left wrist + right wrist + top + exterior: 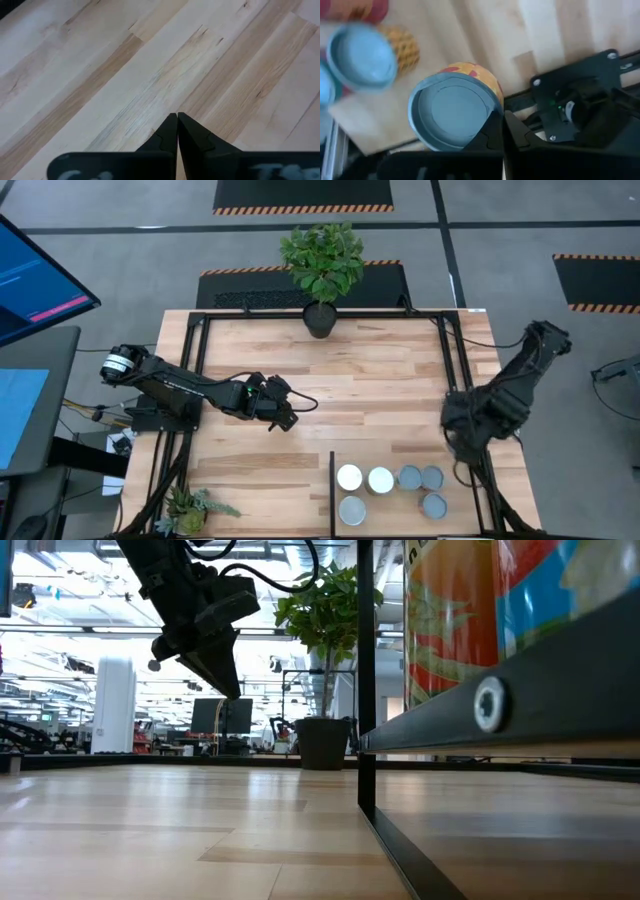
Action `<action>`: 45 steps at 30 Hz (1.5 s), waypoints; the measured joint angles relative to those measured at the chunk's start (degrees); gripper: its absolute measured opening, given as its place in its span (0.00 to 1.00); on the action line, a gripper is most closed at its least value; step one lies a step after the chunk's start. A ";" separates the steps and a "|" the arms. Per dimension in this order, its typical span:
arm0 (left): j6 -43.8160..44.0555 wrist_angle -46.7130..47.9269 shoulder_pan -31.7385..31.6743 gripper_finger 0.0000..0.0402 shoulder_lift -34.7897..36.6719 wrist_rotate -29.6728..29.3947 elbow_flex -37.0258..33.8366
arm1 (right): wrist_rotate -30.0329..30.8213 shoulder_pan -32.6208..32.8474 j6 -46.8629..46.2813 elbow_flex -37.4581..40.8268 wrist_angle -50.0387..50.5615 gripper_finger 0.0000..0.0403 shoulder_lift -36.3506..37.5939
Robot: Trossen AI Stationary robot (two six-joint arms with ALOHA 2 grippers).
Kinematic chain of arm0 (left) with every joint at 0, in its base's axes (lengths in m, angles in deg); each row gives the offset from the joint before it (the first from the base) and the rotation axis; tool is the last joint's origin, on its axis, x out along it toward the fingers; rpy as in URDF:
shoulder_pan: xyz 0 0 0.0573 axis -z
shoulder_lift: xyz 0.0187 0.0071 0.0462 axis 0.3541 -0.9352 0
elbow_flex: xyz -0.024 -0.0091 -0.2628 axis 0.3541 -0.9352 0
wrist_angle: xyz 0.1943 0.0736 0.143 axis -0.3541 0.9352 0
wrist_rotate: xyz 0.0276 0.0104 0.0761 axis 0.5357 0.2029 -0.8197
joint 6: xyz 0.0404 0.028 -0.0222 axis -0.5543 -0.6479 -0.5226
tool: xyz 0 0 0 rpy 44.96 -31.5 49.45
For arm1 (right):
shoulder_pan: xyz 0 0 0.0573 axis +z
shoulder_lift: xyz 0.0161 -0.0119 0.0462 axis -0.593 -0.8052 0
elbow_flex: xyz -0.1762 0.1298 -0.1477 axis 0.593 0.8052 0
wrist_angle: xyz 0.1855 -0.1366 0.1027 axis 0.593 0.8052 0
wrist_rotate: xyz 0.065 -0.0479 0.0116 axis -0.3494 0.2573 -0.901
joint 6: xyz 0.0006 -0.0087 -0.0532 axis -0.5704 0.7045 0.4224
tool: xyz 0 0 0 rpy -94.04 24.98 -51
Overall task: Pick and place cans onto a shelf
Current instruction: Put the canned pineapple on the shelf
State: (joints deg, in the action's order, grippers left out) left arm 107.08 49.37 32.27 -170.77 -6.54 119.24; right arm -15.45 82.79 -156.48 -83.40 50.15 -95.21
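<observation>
Cans (381, 480): six short cylinders, all upright; two white tops side by side, a grey one just below them, three pale-blue ones to their right; clustered close together
Shelf (392, 517): light-wood panel, thin black bars; at the bench's near edge, carrying the cans

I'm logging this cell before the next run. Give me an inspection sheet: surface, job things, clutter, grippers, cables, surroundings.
Surface: light-wood table, bare in the middle.
Job things: six cans clustered on the shelf at the near right corner; two white tops, four bluish-grey tops.
Clutter: potted plant at the far edge; small plant at the near left corner.
Grippers: left gripper shut, empty, above the table's left-centre; right gripper shut on a can's rim, above the frame by the nearest can.
Cables: black cables run down the table's left side.
Surroundings: monitor at left; striped floor mats beyond the table.
</observation>
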 joint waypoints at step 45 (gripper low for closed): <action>3.17 -0.24 0.00 0.00 0.01 0.19 0.00 | -5.26 11.62 -0.16 -0.02 -15.21 0.07 -21.67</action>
State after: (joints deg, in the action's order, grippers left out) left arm 110.25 49.13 32.27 -170.76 -6.34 119.24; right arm -20.70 94.41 -156.64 -83.42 34.93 -116.88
